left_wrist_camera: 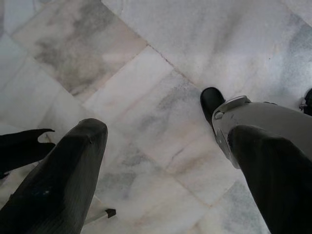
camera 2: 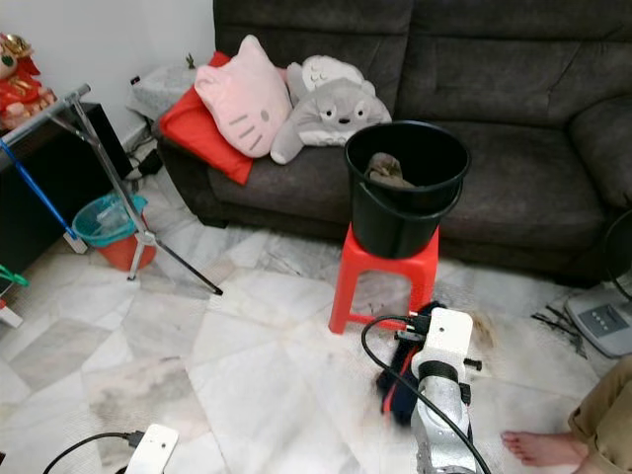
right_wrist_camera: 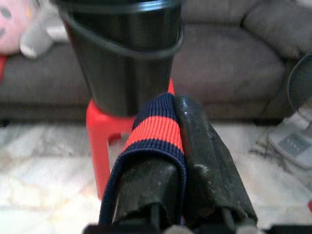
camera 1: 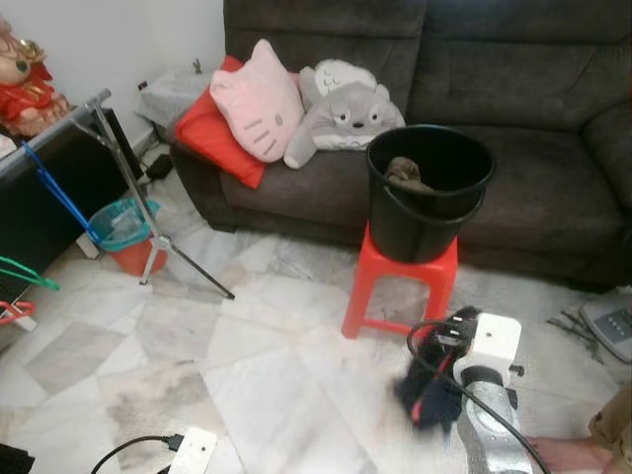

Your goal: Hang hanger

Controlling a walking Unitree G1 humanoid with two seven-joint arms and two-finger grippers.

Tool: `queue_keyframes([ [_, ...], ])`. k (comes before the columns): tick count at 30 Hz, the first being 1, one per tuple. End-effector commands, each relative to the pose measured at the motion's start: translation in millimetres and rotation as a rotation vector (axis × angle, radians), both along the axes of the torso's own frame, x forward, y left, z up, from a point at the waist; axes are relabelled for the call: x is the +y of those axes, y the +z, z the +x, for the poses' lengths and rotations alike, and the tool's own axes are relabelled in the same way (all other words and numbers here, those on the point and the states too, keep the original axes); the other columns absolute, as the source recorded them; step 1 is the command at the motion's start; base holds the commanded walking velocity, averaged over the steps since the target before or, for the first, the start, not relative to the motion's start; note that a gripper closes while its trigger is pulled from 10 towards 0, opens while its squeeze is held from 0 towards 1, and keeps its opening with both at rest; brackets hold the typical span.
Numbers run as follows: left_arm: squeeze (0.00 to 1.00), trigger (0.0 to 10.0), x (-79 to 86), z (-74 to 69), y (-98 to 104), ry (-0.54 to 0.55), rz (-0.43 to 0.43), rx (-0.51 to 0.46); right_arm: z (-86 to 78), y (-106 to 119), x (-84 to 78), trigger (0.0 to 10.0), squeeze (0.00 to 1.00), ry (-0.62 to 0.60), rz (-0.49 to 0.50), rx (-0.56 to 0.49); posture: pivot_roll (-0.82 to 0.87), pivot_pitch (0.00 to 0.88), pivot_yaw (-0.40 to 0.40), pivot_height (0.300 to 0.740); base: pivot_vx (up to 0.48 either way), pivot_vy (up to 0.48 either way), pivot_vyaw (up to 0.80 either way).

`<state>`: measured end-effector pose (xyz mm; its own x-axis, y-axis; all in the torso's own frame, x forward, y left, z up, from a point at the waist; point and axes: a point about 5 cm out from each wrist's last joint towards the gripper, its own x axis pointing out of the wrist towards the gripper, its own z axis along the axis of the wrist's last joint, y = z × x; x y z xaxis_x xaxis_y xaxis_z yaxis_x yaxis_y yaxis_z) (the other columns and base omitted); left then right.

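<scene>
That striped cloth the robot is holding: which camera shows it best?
The right wrist view: the navy-and-red striped cloth is close and sharp, pinched between the right gripper fingers. Both eye views show it as a blurred dark bundle beyond the right wrist, before the red stool.

Pale marble-tiled floor [camera 1: 247, 346], dark grey sofa [camera 1: 513, 89] against white wall [camera 1: 109, 39], pink cat cushion [camera 1: 259, 99] and grey plush [camera 1: 346, 114] on seat, red stool [camera 1: 400, 286] bearing black bucket [camera 1: 428, 193], tripod stand [camera 1: 138, 197] at left
</scene>
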<state>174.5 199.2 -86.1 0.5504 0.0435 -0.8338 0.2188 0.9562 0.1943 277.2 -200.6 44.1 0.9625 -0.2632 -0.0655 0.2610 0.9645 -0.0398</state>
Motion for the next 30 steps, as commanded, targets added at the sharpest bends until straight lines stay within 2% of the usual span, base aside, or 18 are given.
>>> queue_keyframes([
  [1, 0.0, 10.0, 5.2, -3.8, -1, 0.014, 0.011, 0.005, 4.7, 15, 5.2, 10.0, 0.0, 0.016, -0.001, -0.058, 0.0, 0.0, 0.04, 0.74, 0.0, 0.0, 0.0],
  [6, 0.0, 10.0, 4.2, -4.0, -1, 0.02, -0.001, 0.0, 3.3, 22, 6.0, 10.0, 0.0, 0.021, -0.027, -0.081, 0.0, 0.0, 0.037, 0.74, 0.0, 0.0, 0.11],
  [13, 0.0, 10.0, 4.5, -5.5, -1, 0.058, -0.024, -0.009, 0.5, 34, 8.9, 10.0, 0.0, 0.051, -0.028, -0.111, -0.01, 0.0, 0.044, 0.74, 0.0, 0.0, 0.8],
  [16, 0.0, 10.0, 3.8, -5.8, -1, 0.054, -0.042, -0.008, 0.7, 36, 15.7, 10.0, 0.0, 0.098, -0.038, -0.103, -0.01, 0.0, 0.046, 0.74, 0.0, 0.0, 0.8],
  [20, 0.0, 10.0, 4.1, -6.3, -2, 0.048, -0.038, -0.006, 0.3, 39, 12.7, 10.0, 0.0, 0.049, -0.017, -0.105, -0.01, 0.0, 0.049, 0.74, 0.0, 0.0, 0.8],
  [30, 0.0, 10.0, 3.4, -6.0, -2, 0.041, -0.038, -0.003, 2.5, 38, 14.6, 10.0, 0.0, 0.036, 0.0, -0.072, 0.0, 0.0, 0.039, 0.74, 0.0, 0.0, 0.8],
])
